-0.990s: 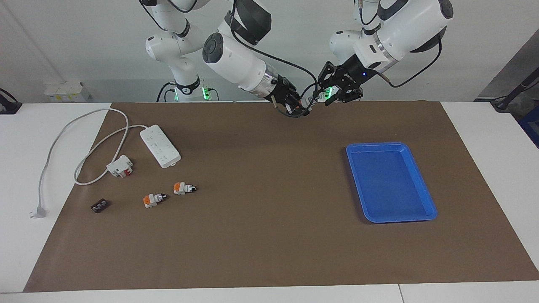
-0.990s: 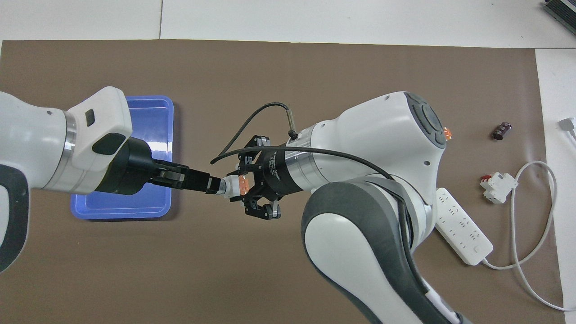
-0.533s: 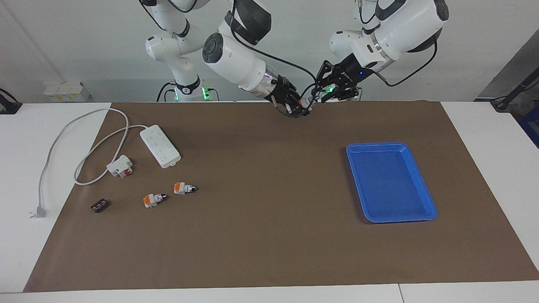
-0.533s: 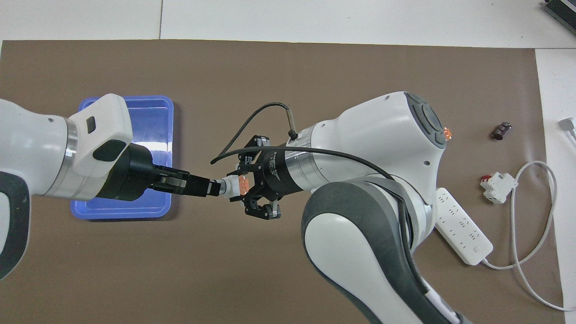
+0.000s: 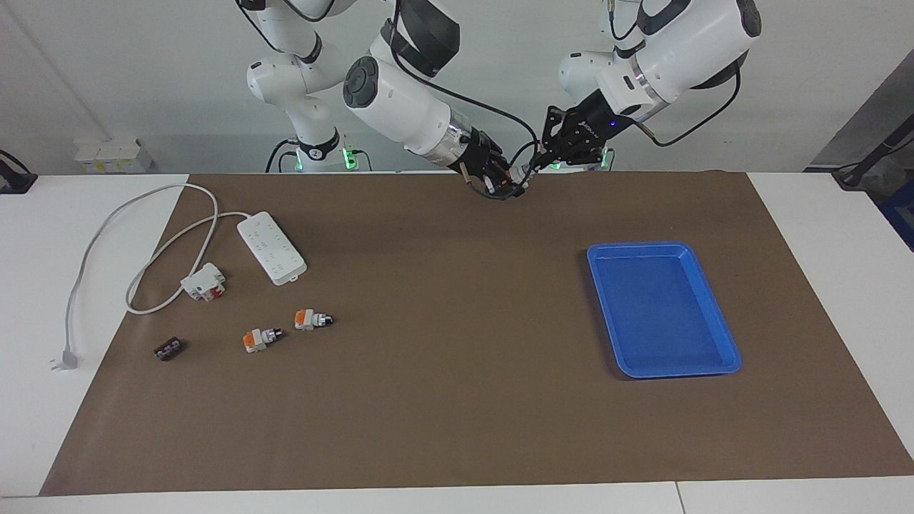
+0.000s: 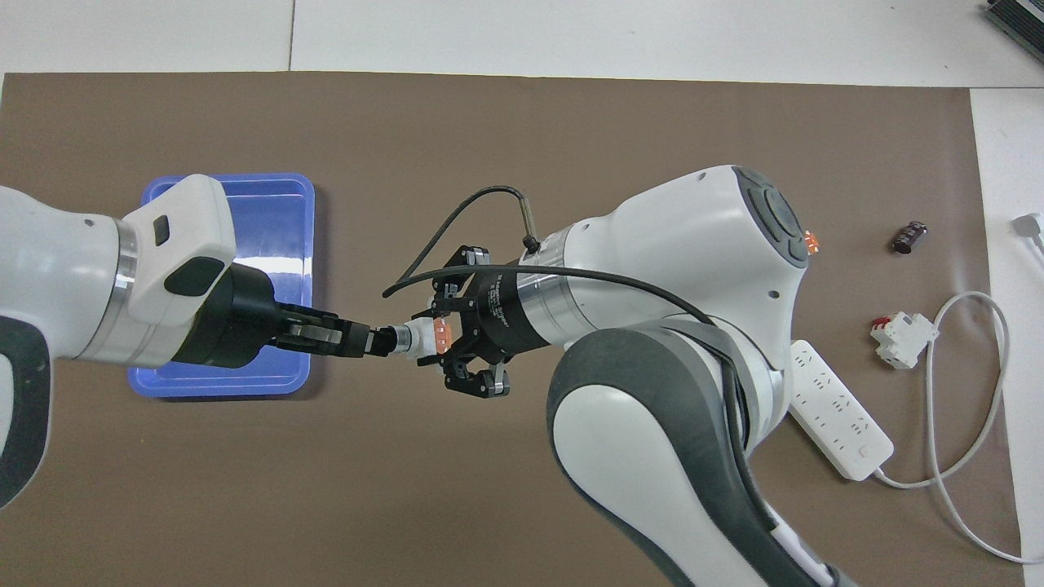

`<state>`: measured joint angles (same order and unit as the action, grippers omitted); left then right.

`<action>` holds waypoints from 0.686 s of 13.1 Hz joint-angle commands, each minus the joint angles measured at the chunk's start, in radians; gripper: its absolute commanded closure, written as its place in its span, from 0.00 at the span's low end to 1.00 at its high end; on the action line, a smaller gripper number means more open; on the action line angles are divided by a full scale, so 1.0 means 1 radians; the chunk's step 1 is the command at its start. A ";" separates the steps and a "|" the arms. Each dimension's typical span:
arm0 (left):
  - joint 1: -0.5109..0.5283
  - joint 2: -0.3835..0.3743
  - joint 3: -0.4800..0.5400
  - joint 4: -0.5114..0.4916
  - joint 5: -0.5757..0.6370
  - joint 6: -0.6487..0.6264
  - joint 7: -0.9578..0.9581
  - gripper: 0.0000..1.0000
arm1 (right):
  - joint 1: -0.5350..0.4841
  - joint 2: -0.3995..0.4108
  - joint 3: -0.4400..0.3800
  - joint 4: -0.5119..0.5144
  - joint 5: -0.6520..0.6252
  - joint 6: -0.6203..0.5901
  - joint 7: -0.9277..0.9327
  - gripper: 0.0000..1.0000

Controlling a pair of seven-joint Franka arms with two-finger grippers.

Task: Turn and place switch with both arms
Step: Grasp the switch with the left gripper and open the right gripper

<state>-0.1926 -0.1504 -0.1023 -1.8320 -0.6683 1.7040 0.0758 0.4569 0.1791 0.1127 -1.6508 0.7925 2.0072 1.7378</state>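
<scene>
Mid-turn: right tool grips the switch; left tool, at its 9 o'clock, pinches seemingly the knob; next, twist

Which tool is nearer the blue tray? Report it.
Left. The left tool is up in the air beside the blue tray, gripping the switch; the right tool, holding the switch's orange end, is farther off.
</scene>
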 commanded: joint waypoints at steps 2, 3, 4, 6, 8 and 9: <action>-0.013 -0.038 0.006 -0.043 -0.036 0.003 -0.052 1.00 | 0.002 0.006 0.002 0.014 0.011 0.002 0.016 1.00; -0.015 -0.040 0.006 -0.043 -0.036 0.000 -0.115 1.00 | 0.002 0.006 0.002 0.014 0.011 0.002 0.017 1.00; -0.021 -0.040 0.001 -0.041 -0.039 0.002 -0.201 1.00 | 0.002 0.006 0.001 0.014 0.011 0.002 0.017 1.00; -0.024 -0.040 -0.007 -0.038 -0.039 0.005 -0.348 1.00 | 0.002 0.006 0.002 0.014 0.011 0.002 0.017 1.00; -0.025 -0.040 -0.010 -0.035 -0.039 0.005 -0.524 1.00 | 0.002 0.006 0.002 0.014 0.011 0.002 0.017 1.00; -0.025 -0.040 -0.011 -0.033 -0.040 0.006 -0.604 1.00 | 0.002 0.006 0.002 0.014 0.011 0.002 0.017 1.00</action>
<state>-0.1926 -0.1566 -0.1077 -1.8353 -0.6778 1.7049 -0.3816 0.4568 0.1786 0.1125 -1.6508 0.7925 1.9976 1.7377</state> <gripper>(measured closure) 0.907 0.581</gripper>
